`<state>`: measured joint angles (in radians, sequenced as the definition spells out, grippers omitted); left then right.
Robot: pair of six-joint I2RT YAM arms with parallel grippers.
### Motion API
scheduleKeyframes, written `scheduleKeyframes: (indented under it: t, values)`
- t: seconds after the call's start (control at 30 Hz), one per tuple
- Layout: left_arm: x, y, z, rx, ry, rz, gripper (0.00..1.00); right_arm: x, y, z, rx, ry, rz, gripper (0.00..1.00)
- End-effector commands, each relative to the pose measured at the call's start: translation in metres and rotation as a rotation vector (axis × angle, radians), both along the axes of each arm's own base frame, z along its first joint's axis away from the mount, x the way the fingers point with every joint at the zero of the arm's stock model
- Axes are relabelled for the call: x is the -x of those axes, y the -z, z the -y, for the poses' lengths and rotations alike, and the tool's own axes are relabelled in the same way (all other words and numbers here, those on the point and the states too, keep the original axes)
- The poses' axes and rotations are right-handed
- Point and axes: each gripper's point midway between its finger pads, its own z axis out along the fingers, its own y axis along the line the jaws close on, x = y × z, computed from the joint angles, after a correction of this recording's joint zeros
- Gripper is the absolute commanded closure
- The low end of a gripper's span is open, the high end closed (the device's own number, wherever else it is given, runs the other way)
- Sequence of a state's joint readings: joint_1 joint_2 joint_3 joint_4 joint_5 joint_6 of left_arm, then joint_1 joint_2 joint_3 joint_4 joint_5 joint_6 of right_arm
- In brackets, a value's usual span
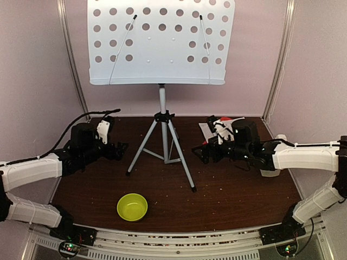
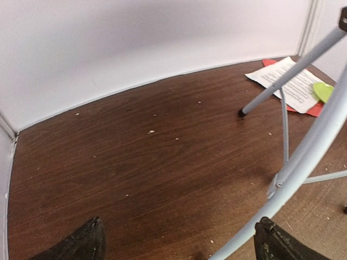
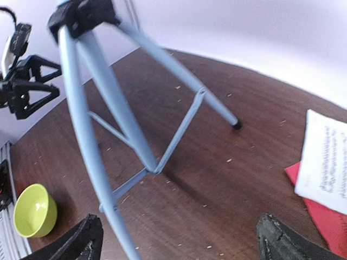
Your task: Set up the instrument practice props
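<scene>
While my left gripper [image 1: 122, 149] and right gripper [image 1: 199, 153] both gape empty either side of the upright stand [image 1: 161, 65], the pages [image 3: 325, 173] lie flat just behind the right one. That arm's way nearer, I'd say.

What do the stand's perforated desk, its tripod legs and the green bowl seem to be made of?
The perforated desk looks like thin sheet metal with a pale matt paint: it has punched round holes and a folded bottom lip. The tripod legs look like grey painted metal tubes with dark tips. The green bowl is probably plastic, since it is smooth and evenly coloured, but glazed ceramic cannot be ruled out.
</scene>
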<state>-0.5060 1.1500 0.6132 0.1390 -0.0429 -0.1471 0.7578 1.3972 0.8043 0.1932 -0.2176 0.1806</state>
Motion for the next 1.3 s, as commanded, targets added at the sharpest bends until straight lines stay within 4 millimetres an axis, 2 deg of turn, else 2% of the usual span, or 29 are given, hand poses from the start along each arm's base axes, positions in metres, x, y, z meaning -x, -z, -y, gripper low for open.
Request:
scheduleKeyframes:
  t: [0.0,0.1,0.2,0.33,0.5,0.73,0.8,0.9,1.07,1.27]
  values:
    - [-0.01,0.001,-0.031,0.037,-0.179,-0.046,0.02,-0.037,-0.034,0.048,0.057,0.227,0.101,0.0]
    - [-0.016,0.005,-0.038,0.047,-0.234,-0.093,0.02,-0.052,-0.053,0.076,0.078,0.362,0.157,0.0]
    - [-0.023,0.006,-0.041,0.06,-0.279,-0.125,0.02,-0.062,-0.065,0.089,0.113,0.402,0.202,0.0]
    - [-0.029,0.001,-0.044,0.087,-0.315,-0.126,0.02,-0.082,-0.055,0.092,0.218,0.404,0.12,0.0]
    - [-0.032,0.004,-0.052,0.067,-0.377,-0.144,0.02,-0.116,-0.039,0.094,0.348,0.518,0.019,0.0]
    - [-0.036,0.009,-0.064,0.008,-0.454,-0.192,0.02,-0.154,-0.001,0.084,0.472,0.597,-0.082,0.0]
    - [-0.036,0.009,-0.064,0.014,-0.458,-0.191,0.02,-0.164,0.023,0.08,0.537,0.612,-0.12,0.0]
    - [-0.035,0.013,-0.066,0.011,-0.47,-0.2,0.02,-0.177,0.043,0.073,0.596,0.621,-0.15,0.0]
    - [-0.033,0.02,-0.067,0.009,-0.478,-0.219,0.02,-0.195,0.069,0.067,0.693,0.643,-0.177,0.02]
    - [-0.033,0.02,-0.07,-0.008,-0.49,-0.22,0.02,-0.216,0.088,0.064,0.805,0.66,-0.174,0.04]
